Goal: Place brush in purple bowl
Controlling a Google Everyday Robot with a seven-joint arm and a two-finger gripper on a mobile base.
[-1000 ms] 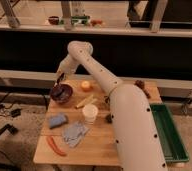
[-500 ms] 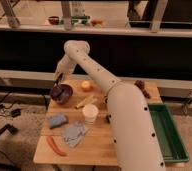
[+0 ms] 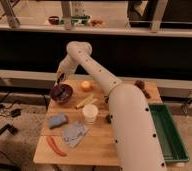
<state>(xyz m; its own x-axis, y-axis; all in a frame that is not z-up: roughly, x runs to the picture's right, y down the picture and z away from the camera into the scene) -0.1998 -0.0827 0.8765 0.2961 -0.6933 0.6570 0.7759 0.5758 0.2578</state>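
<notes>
The purple bowl point(image 3: 62, 93) stands at the far left of the wooden table point(image 3: 96, 150). Something small, with pale and dark parts, shows inside it; I cannot tell whether it is the brush. My gripper point(image 3: 59, 79) hangs at the end of the white arm, just above the bowl's far left rim and pointing down. I cannot tell whether it holds anything.
An orange point(image 3: 85, 86) sits right of the bowl. A yellowish stick point(image 3: 85, 101) and a white cup point(image 3: 90, 113) are mid-table. A blue sponge point(image 3: 57, 120), a grey cloth point(image 3: 75, 133) and a red stick point(image 3: 55, 146) lie in front. A green bin point(image 3: 166, 132) stands at the right.
The gripper has stayed over the bowl's far left rim, shifting only slightly sideways. Nothing on the table has moved.
</notes>
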